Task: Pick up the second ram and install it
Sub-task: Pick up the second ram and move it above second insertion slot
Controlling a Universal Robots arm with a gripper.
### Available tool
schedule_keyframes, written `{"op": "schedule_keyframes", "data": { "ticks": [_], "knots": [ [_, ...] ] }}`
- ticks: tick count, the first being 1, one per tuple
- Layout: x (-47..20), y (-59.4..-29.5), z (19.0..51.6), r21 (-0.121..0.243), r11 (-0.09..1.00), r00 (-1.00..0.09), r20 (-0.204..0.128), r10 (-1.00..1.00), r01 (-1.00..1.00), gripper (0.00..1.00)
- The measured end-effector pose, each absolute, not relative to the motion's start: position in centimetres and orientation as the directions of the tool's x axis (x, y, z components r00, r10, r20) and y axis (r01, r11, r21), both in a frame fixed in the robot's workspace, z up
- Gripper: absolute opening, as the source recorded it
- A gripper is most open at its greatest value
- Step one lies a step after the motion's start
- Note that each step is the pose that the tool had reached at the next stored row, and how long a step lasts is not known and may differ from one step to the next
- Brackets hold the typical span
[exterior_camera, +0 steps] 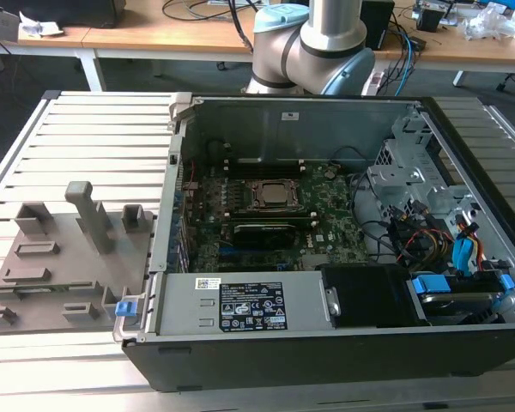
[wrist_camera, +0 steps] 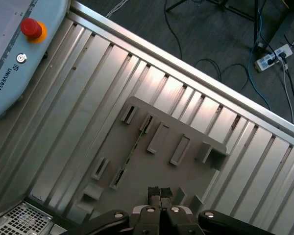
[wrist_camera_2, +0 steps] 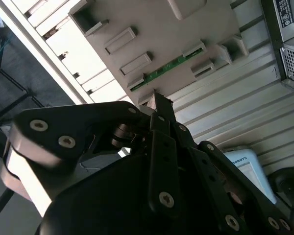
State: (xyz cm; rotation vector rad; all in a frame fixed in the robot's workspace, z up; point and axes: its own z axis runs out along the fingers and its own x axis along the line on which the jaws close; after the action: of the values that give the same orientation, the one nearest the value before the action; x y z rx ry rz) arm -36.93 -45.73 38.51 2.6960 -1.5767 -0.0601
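The gripper (wrist_camera: 159, 192) hangs above a gray holder (wrist_camera: 186, 171), and its two fingertips (wrist_camera: 153, 192) are pressed together with nothing between them, so the pick-up is not yet done. In the second wrist view the black gripper (wrist_camera_2: 159, 105) shows the same: the jaws are closed and empty, and they point down toward the edge of the holder (wrist_camera_2: 186, 24). Just beyond the fingertips, and clearly apart from them, the second ram (wrist_camera_2: 170, 66) stands on its long edge in a narrow slot of the holder. In the first wrist view this second ram (wrist_camera: 134, 147) looks only like a thin line. I think it is kept upright like this so that its two flat sides are free for the fingers. The holder lies flat on a ribbed metal table (wrist_camera: 88, 88), which seems to keep it steady under the gripper. Well apart from the gripper, past the holder, the open computer case (exterior_camera: 309, 343) lies on its side with the green board (exterior_camera: 326, 232) facing up, probably so that a part can go in from above.
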Motion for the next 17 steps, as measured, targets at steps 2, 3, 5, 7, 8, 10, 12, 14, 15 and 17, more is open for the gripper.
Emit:
{"op": "schedule_keyframes", "data": {
  "ticks": [2,3,5,7,8,10,12,14,15,17],
  "knots": [
    [-36.93,-45.73,38.51,0.035,-0.489,0.489,-0.024,-0.872,-0.871,0.11],
    [-36.93,-45.73,38.51,0.035,-0.489,0.489,-0.024,-0.872,-0.871,0.11],
    [-36.93,-45.73,38.51,0.035,-0.489,0.488,-0.024,-0.872,-0.872,0.11],
    [-36.93,-45.73,38.51,0.035,-0.488,0.487,-0.024,-0.873,-0.872,0.11],
    [-36.93,-45.73,38.51,0.035,-0.467,0.466,-0.024,-0.884,-0.884,0.11],
    [-36.93,-45.73,38.51,0.035,-0.428,0.427,-0.024,-0.904,-0.903,0.11],
    [-36.93,-45.73,38.51,0.035,-0.388,0.388,-0.024,-0.921,-0.921,0.11],
    [-36.93,-45.73,38.51,0.035,-0.368,0.367,-0.024,-0.930,-0.929,0.11],
    [-36.93,-45.73,38.51,0.035,-0.364,0.364,-0.024,-0.931,-0.931,0.11],
    [-36.93,-45.73,38.51,0.035,-0.357,0.356,-0.024,-0.934,-0.933,0.11]
  ]
}}
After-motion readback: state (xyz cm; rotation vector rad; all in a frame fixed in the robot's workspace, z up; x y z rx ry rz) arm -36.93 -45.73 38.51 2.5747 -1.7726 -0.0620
